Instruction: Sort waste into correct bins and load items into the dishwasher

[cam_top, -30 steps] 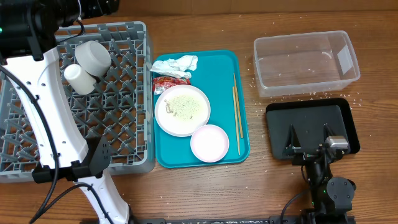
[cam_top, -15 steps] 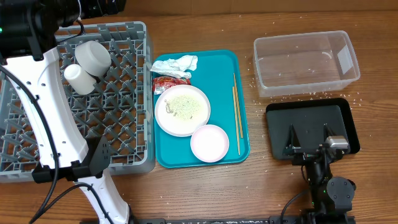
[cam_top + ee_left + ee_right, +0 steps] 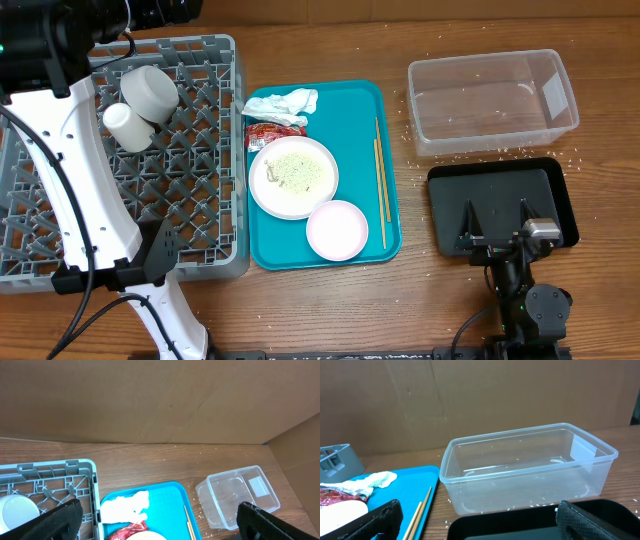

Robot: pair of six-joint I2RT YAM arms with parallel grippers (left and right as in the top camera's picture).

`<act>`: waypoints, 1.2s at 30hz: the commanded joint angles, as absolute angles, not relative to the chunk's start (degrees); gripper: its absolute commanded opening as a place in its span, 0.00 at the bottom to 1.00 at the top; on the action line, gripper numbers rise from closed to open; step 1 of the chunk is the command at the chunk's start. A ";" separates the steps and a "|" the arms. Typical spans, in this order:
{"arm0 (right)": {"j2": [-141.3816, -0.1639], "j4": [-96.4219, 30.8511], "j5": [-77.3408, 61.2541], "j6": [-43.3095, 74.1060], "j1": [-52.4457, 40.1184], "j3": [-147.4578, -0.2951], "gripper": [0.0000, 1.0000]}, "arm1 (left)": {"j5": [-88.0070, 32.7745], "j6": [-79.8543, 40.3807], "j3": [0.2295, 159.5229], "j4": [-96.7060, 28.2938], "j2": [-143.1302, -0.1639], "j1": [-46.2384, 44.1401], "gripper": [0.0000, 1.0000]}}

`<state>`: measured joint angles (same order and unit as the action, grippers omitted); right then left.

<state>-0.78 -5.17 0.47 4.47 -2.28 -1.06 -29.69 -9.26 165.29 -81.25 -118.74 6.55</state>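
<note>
Brown cardboard (image 3: pixel 160 400) backs the wooden table (image 3: pixel 420 310) that we look down on. On the left sits the grey dish rack (image 3: pixel 200 200), with the white left arm (image 3: pixel 80 180) reaching over its left side toward the far corner. From its wrist camera we see the left gripper (image 3: pixel 159 506) with its jaws wide apart and nothing between them, raised above the rack's far edge.

Just right of the rack lies the teal tray (image 3: pixel 350 110). Well apart from it, at the far right, stands the clear tub (image 3: pixel 485 57), and the black tray (image 3: pixel 500 185) lies just near of it. The right gripper (image 3: pixel 497 222) rests over the near edge of the black tray, jaws also spread and empty.

On the teal tray, the large plate (image 3: pixel 293 177) sits in the middle with pale grains on it, and the small bowl (image 3: pixel 337 229) touches its near right rim. Two white cups (image 3: pixel 150 89) lie side by side in the far part of the rack. A crumpled napkin (image 3: pixel 285 102) lies at the tray's far left corner, with the red wrapper (image 3: pixel 268 132) just near of it, tucked against the plate. The chopsticks (image 3: pixel 380 185) lie along the tray's right side, running near to far. Tiny rice grains (image 3: pixel 500 155) are scattered on the table around the tub, and some lie inside it.
</note>
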 commanded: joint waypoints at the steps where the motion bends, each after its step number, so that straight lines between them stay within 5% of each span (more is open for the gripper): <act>1: -0.25 -4.80 1.23 4.25 -2.57 -0.47 1.00 | -29.36 -8.78 165.38 -81.23 -118.45 6.39 1.00; 36: -0.25 -4.80 1.23 4.25 -2.57 -0.47 1.00 | -29.39 -8.78 165.38 -82.94 -118.45 6.39 1.00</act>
